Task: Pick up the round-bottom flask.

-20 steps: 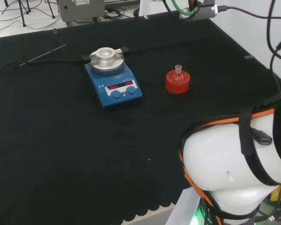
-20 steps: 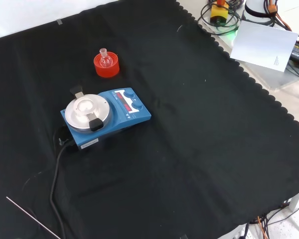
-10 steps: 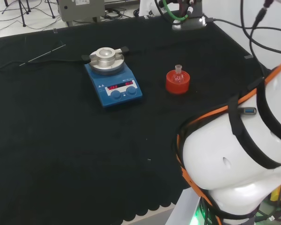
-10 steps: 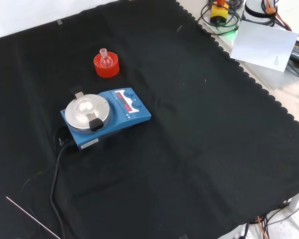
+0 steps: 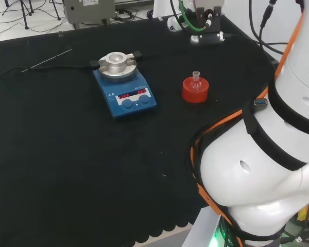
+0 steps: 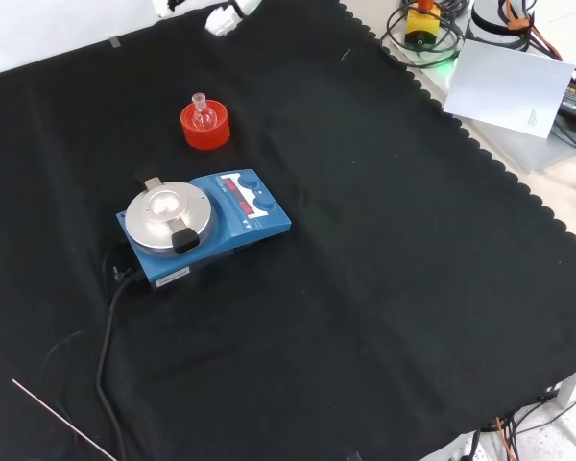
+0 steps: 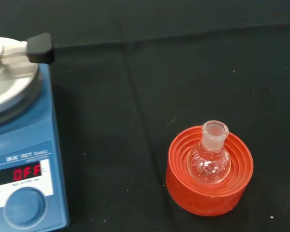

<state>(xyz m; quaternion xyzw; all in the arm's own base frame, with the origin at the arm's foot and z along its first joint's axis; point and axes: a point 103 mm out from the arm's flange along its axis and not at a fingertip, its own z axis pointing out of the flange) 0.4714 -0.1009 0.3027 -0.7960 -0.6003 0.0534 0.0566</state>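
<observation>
Nearest me in the front view, a thin rod [image 6: 62, 420] lies on the black-clothed table [image 6: 384, 288]. Beyond it sits the blue stirrer plate [image 6: 204, 226], and just past that the round-bottom flask [image 6: 204, 115] stands upright in its red ribbed stand [image 6: 205, 128], untouched. Farthest off, at the cloth's far edge, white parts of the robot hand [image 6: 221, 19] peek in; whether its fingers are spread or curled I cannot tell. Reaching, grasping and lifting are all left to do.

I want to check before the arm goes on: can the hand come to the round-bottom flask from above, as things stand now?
Probably yes. The round-bottom flask sits upright in its red stand, neck up, with nothing above it. The blue hotplate stands apart beside it, with bare cloth between them.
</observation>
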